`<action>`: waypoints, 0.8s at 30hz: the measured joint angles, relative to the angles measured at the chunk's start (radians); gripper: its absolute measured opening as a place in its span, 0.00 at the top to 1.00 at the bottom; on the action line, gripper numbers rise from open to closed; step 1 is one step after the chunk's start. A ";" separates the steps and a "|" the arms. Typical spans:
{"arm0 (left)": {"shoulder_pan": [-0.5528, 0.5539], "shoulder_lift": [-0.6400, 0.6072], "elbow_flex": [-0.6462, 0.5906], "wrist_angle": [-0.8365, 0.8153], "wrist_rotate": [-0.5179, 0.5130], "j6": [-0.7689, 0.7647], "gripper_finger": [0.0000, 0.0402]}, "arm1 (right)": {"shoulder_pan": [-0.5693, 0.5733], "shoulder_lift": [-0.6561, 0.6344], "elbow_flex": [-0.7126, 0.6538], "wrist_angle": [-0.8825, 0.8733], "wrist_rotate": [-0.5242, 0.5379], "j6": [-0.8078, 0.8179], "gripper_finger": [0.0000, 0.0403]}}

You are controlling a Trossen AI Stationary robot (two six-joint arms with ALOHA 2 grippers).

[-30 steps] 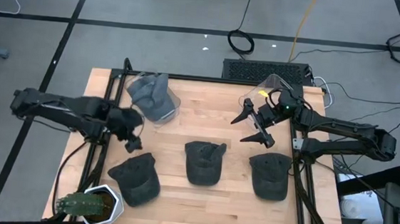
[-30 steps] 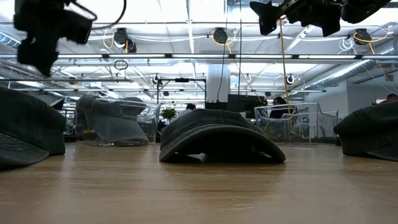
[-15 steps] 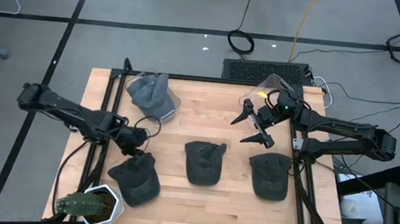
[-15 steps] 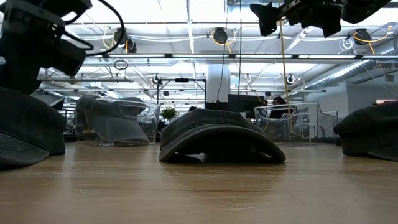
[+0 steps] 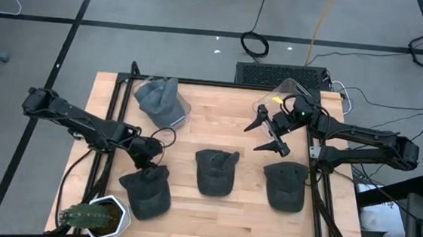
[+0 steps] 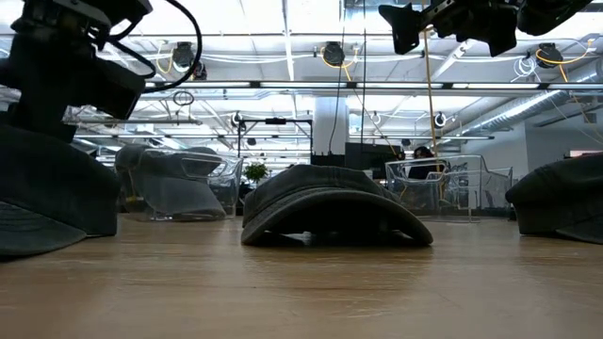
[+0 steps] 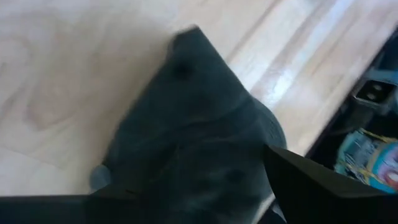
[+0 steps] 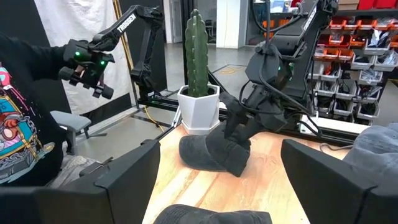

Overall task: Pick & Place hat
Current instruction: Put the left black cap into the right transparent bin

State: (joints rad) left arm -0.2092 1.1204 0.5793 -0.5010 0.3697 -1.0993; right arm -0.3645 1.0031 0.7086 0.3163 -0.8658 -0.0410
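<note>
Three dark caps lie flat on the wooden table: the left cap (image 5: 145, 193), the middle cap (image 5: 215, 172) and the right cap (image 5: 285, 186). A grey hat (image 5: 160, 101) sits in a clear container at the far left. My left gripper (image 5: 146, 161) is low over the far end of the left cap (image 7: 186, 124), open, with a finger on either side of the crown. My right gripper (image 5: 265, 136) hangs open in the air above the far right of the table and touches nothing. My left gripper comes at the left cap from above, slanting down from the table's left. Its open fingers (image 7: 323, 186) straddle the far end of the crown (image 8: 236, 140). The gripper body hides the exact place of contact. The cap rests on the table.
A cactus (image 8: 198, 50) in a white pot (image 5: 105, 216) stands at the near left corner, close to the left cap. A second clear container (image 5: 289, 94) sits behind my right gripper. A black frame (image 5: 109, 125) borders the table. A person (image 8: 18, 143) stands beyond the table's edge.
My left gripper has moved toward the table's near edge and right, and down onto the far end of the left cap. The cap has shifted a little toward the right.
</note>
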 joint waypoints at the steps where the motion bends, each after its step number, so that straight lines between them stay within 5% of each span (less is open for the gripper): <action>1: 0.000 -0.002 0.000 0.009 0.014 0.006 0.40 | 0.000 0.000 0.000 0.000 0.000 -0.001 0.19; 20: -0.026 0.183 0.000 0.033 -0.004 0.050 0.40 | 0.000 0.000 0.000 0.000 0.003 -0.001 0.19; 24: -0.034 0.205 0.000 0.035 0.035 0.129 0.50 | 0.000 0.000 0.000 0.000 0.004 0.000 0.19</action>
State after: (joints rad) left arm -0.2428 1.3256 0.5797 -0.4658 0.4049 -0.9703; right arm -0.3645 1.0031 0.7086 0.3164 -0.8619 -0.0409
